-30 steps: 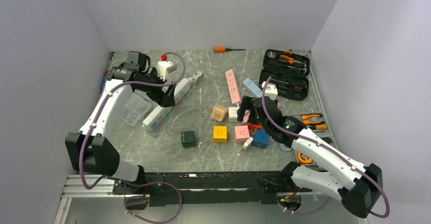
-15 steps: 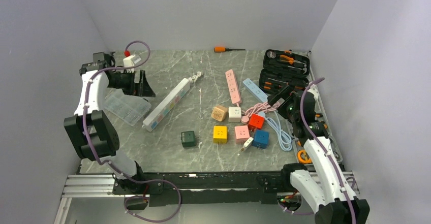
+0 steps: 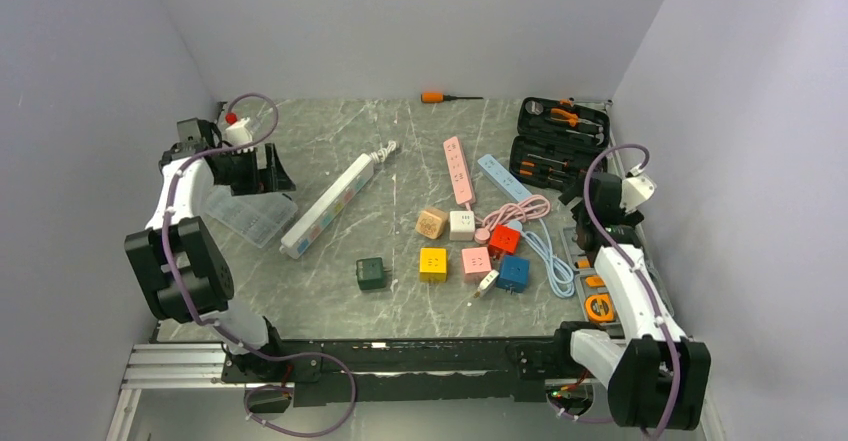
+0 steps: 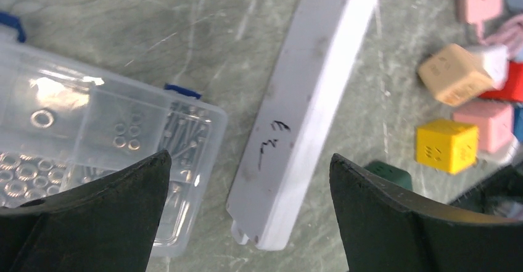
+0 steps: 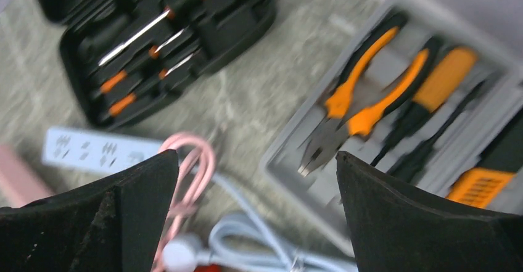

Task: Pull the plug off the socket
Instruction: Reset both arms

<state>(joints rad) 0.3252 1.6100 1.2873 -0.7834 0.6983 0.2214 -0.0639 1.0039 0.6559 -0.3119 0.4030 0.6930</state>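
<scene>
Grey-green marble table (image 3: 330, 291) carried three strips: white (image 3: 330, 204), pink (image 3: 458, 169) and blue (image 3: 500, 176). There were seven socket cubes (image 3: 433, 262), two coiled cables, one black tool case (image 3: 562, 146), one clear box (image 3: 250, 211) of hardware and one orange screwdriver (image 3: 440, 97).

Left gripper (image 4: 250, 161) hung with its jaws wide apart above the box and the white strip's near end, holding nothing. Right gripper (image 5: 258, 161) was spread just as wide over the pliers tray (image 5: 370, 118), also empty.

The pink plug (image 3: 483, 233) lay on the table between the white cube (image 3: 460, 224) and the red cube (image 3: 505, 239). Its pink cable (image 3: 530, 208) led off to the far right, so its axis ran near-left to far-right. It was too small to tell which way its pins faced, or whether it sat in a socket.
</scene>
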